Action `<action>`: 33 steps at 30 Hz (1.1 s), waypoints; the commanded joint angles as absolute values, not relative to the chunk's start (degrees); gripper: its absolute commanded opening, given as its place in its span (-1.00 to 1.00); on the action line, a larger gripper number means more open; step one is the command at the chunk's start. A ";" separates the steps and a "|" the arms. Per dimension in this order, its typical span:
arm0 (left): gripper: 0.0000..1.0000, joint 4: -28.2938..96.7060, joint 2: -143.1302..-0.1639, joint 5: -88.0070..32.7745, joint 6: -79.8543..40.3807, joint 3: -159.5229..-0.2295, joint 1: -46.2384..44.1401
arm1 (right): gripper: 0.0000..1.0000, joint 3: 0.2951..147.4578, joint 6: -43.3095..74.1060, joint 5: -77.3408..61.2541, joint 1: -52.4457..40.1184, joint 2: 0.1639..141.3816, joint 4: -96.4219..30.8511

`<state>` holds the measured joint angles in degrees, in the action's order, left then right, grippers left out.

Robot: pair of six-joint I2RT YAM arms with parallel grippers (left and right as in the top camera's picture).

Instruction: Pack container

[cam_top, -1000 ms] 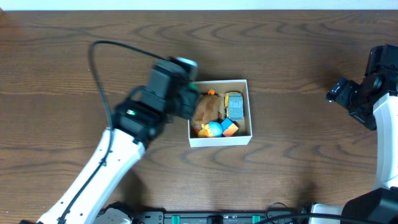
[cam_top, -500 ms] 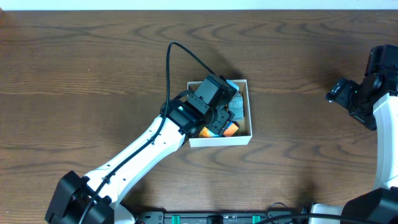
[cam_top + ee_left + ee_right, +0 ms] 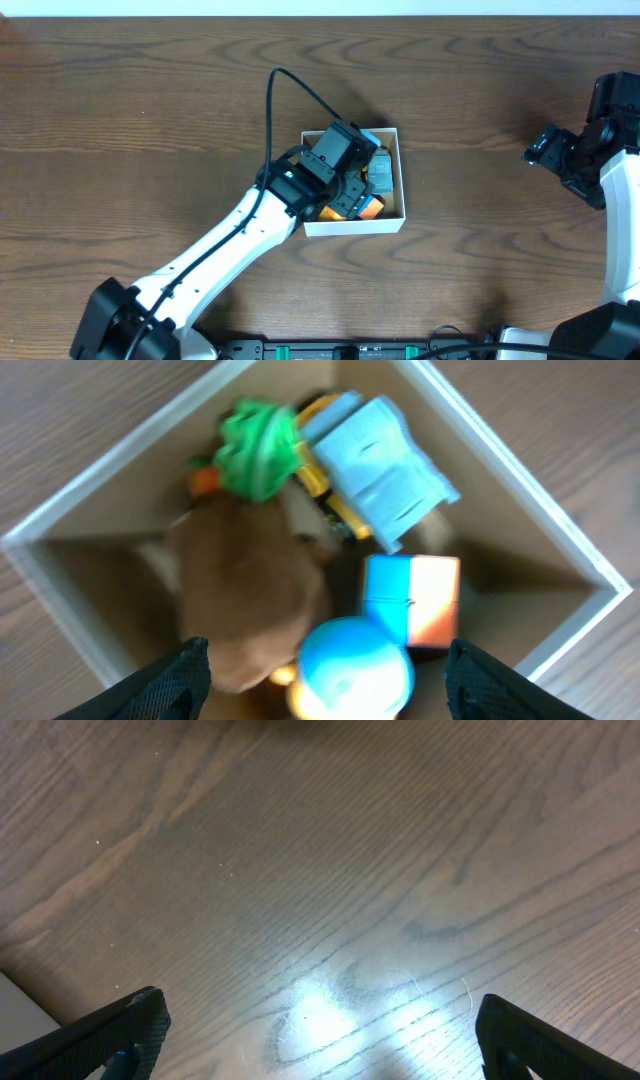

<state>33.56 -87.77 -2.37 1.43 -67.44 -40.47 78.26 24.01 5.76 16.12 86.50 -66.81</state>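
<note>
The container [image 3: 397,222] is a square white cardboard box with a brown inside, at the table's middle. My left gripper [image 3: 352,178] hovers over it, open and empty. In the left wrist view [image 3: 325,685] its fingers straddle the box's contents: a brown plush toy [image 3: 245,585], a blue and white ball [image 3: 355,660], a blue and orange cube [image 3: 412,598], a grey-blue toy car [image 3: 375,465] and a green leafy toy [image 3: 258,445]. The box rim [image 3: 520,510] frames them. My right gripper [image 3: 545,148] is at the far right, open and empty over bare wood [image 3: 320,1030].
The brown wooden table [image 3: 150,100] extends around the box. My left arm [image 3: 220,250] crosses from the bottom left, with a black cable [image 3: 290,85] looping above it. A black bar [image 3: 350,350] runs along the table's front edge.
My left gripper swung right from beside the box's left edge to above the box, then held nearly still. The right arm has not moved.
</note>
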 commanded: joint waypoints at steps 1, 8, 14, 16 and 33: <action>0.58 35.73 -82.67 3.16 -1.50 -67.96 -37.67 | 0.98 78.19 21.93 4.78 15.99 85.91 -66.59; 0.63 39.77 -73.14 4.78 -9.10 -67.94 -23.24 | 0.98 78.39 14.52 1.89 9.45 84.84 -62.15; 0.96 39.88 -69.49 4.78 -9.15 -67.94 -11.62 | 0.99 78.41 12.56 6.46 -2.96 84.44 -53.71; 0.96 39.88 -69.49 4.78 -9.13 -67.94 -9.72 | 0.99 78.41 12.56 7.66 -5.63 84.44 -50.61; 0.96 43.24 -55.88 4.91 -9.08 -62.54 -7.25 | 0.99 74.46 14.55 10.13 -8.23 68.64 -49.84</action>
<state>43.05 -61.78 4.51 -8.80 -65.32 -7.55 76.47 12.01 9.08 -7.92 74.94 -49.69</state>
